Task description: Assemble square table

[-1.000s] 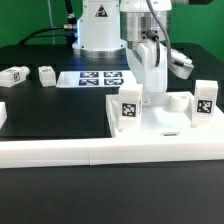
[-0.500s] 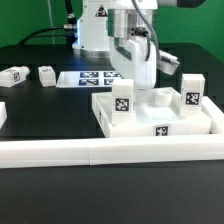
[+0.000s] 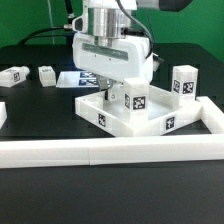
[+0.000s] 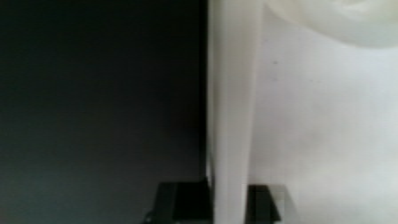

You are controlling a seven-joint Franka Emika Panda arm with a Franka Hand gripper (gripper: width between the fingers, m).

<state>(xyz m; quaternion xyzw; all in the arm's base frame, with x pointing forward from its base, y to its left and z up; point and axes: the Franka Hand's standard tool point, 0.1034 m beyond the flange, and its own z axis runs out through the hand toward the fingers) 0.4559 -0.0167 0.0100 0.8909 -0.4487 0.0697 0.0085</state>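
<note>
The claw (image 4: 222, 203) is clenching the square tabletop's (image 3: 122, 121) thin rim, which shows between its fingers (image 4: 180, 202). This is likely so the slab can be swivelled flat on the table (image 3: 40, 118) to bring an empty socket within reach. Two mounted legs (image 3: 133, 100) are riding upright on it, and two loose legs (image 3: 14, 75) are waiting well apart. Since half a second ago it is sitting turned and shifted toward the exterior view's left, off the border bar (image 3: 60, 152).
</note>
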